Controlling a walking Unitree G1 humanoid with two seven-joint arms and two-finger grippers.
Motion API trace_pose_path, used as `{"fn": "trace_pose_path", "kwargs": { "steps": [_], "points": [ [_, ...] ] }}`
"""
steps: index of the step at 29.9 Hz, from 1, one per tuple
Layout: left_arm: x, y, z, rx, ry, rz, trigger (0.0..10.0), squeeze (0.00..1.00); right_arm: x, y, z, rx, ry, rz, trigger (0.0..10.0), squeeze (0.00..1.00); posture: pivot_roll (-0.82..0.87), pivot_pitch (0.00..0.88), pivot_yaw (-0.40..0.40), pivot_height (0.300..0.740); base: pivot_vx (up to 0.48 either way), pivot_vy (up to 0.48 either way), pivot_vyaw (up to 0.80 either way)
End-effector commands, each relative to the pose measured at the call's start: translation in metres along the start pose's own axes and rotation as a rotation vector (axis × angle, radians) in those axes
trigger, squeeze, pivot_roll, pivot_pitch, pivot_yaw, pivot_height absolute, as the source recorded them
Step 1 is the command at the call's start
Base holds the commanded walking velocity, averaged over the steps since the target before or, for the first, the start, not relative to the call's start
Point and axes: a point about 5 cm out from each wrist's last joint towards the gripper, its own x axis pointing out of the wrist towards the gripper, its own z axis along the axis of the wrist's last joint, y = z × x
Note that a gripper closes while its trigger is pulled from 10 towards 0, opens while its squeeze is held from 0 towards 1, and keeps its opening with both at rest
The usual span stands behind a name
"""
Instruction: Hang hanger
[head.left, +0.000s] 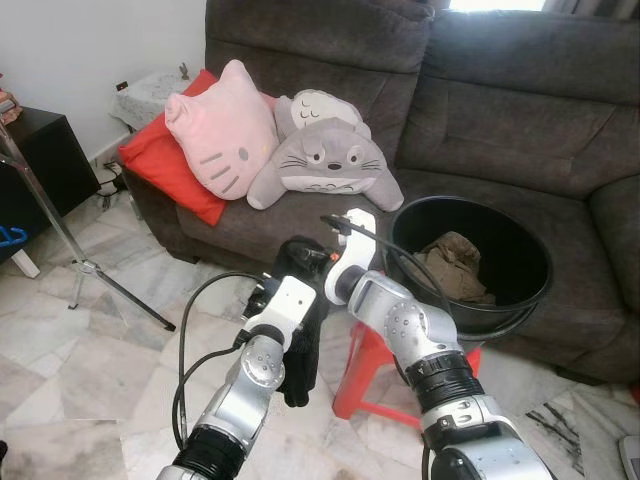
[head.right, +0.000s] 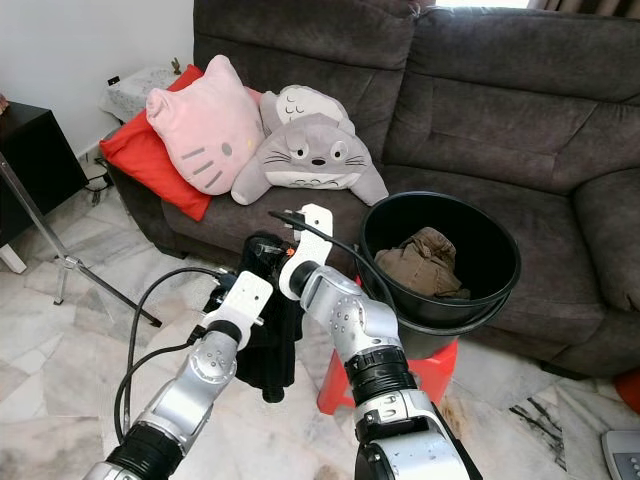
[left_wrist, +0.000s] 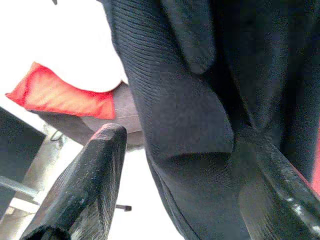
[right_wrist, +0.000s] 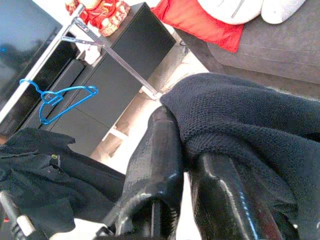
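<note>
A black knit garment (head.left: 300, 362) hangs between my two arms in front of the sofa. My right gripper (right_wrist: 184, 146) is shut on its upper edge, the two fingers pinched tight on the cloth. My left gripper (left_wrist: 180, 137) sits lower with its fingers spread either side of the fabric; one finger (left_wrist: 87, 180) stands apart from the cloth, the other (left_wrist: 272, 180) lies against it. A blue hanger (right_wrist: 60, 100) hangs on a metal rack rail (right_wrist: 120, 62) over by the black cabinet. Another dark garment (right_wrist: 55, 185) hangs lower on that rack.
A black bucket (head.left: 535, 300) holding brown cloth stands on a red stool (head.left: 362, 372) to my right. The grey sofa (head.left: 500, 120) behind carries pink, grey and red cushions. The rack's metal legs (head.left: 110, 283) cross the marble floor at left, beside a black cabinet (head.left: 45, 160).
</note>
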Motion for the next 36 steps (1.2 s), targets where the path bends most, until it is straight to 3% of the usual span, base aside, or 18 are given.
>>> {"fn": "trace_pose_path", "kwargs": {
  "steps": [1, 12, 13, 14, 15, 24, 25, 26, 27, 36],
  "points": [
    [0.002, 0.005, 0.001, 0.02, 0.011, 0.042, 10.0, 0.0, 0.01, 0.03, -0.011, 0.055, -0.012, 0.09, 0.0, 0.0, -0.02, 0.0, -0.048, 0.74, 0.0, 0.0, 0.0],
    [0.002, 0.005, -0.004, 0.018, 0.038, 0.037, 10.0, 0.0, 0.01, 0.028, -0.013, 0.055, -0.005, 0.077, 0.0, 0.0, -0.02, 0.0, -0.048, 0.74, 0.0, 0.0, 0.0],
    [0.002, 0.004, -0.004, 0.014, 0.035, 0.032, 5.0, 0.0, 0.01, 0.028, -0.013, 0.056, -0.005, 0.077, 0.0, 0.0, -0.02, 0.0, -0.048, 0.74, 0.0, 0.0, 0.0],
    [0.002, 0.002, -0.003, 0.01, 0.032, 0.027, 3.8, 0.0, 0.01, 0.028, -0.014, 0.058, -0.004, 0.077, 0.0, 0.0, -0.02, 0.0, -0.048, 0.74, 0.0, 0.0, 0.0],
    [0.002, 0.002, -0.003, 0.01, 0.027, 0.023, 0.0, 0.0, 0.01, 0.028, -0.013, 0.059, -0.003, 0.077, 0.0, 0.0, -0.02, 0.0, -0.051, 0.74, 0.0, 0.0, 0.0],
    [0.003, 0.005, -0.003, 0.005, 0.035, 0.058, 0.0, 0.0, 0.011, 0.03, -0.014, 0.077, 0.001, 0.085, 0.0, 0.0, -0.02, 0.0, -0.05, 0.74, 0.0, 0.0, 0.0],
    [0.003, 0.006, -0.004, 0.01, 0.039, 0.069, 3.3, 0.0, 0.011, 0.031, -0.015, 0.078, 0.002, 0.088, 0.0, 0.0, -0.02, 0.0, -0.05, 0.74, 0.0, 0.0, 0.0],
    [0.003, 0.007, -0.004, 0.013, 0.042, 0.076, 3.3, 0.0, 0.011, 0.032, -0.015, 0.079, 0.002, 0.089, 0.0, 0.0, -0.02, 0.0, -0.05, 0.74, 0.0, 0.0, 0.0],
    [0.003, 0.008, -0.005, 0.014, 0.045, 0.085, 10.0, 0.0, 0.011, 0.033, -0.015, 0.08, 0.003, 0.092, 0.0, 0.0, -0.02, 0.0, -0.049, 0.74, 0.0, 0.0, 0.0],
    [0.004, 0.008, -0.006, -0.001, 0.048, 0.089, 10.0, 0.0, 0.01, 0.038, -0.019, 0.105, 0.02, 0.119, 0.0, 0.0, -0.02, 0.0, -0.049, 0.74, 0.0, 0.0, 0.0]
  ]
}}
